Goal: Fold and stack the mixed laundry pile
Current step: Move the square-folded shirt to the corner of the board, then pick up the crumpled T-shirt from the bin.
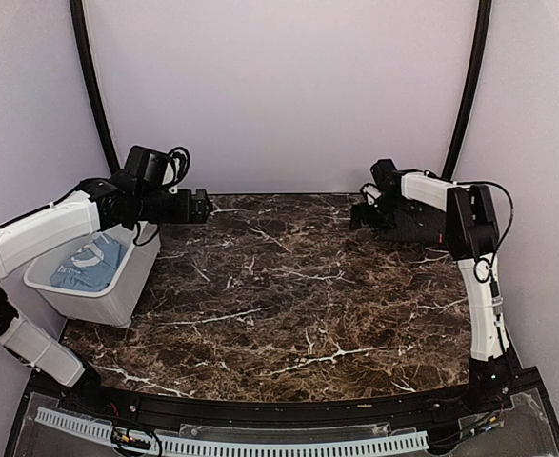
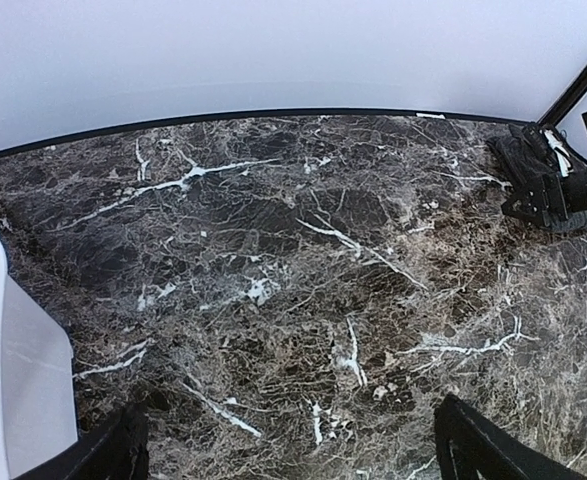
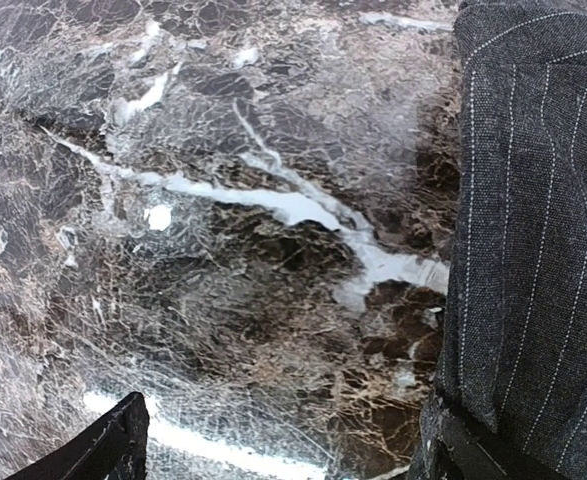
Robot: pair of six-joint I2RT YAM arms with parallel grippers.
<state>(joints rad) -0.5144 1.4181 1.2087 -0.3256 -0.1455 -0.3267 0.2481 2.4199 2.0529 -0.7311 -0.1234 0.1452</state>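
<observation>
The black pinstriped shirt point(image 3: 533, 200) lies at the far right of the marble worktop point(image 1: 279, 286), near its back edge. The light blue T-shirt point(image 1: 87, 262) sits crumpled in the white bin point(image 1: 117, 295) at the left edge. Nothing is stacked, but the shirt is already folded into a neat rectangle, so I judge the job to be well under way.

My right end effector point(image 3: 291, 420) hangs low at the shirt's edge, jaws spread wide and gripping nothing. In its wrist view one finger meets the cloth's border and the other stands over bare stone. I read that as the end of setting the folded shirt in place, with the arm next to draw away and leave it where it lies.

My left end effector point(image 1: 201, 206), likewise open and empty-handed, hovers above the worktop just past the bin's far rim and faces the centre. The T-shirt lies behind and below it in the bin, so the arm would have to double back to fetch it.

My worry is a thick folded bundle lying on stone: jaws this wide could catch one of its layers as they draw away.
</observation>
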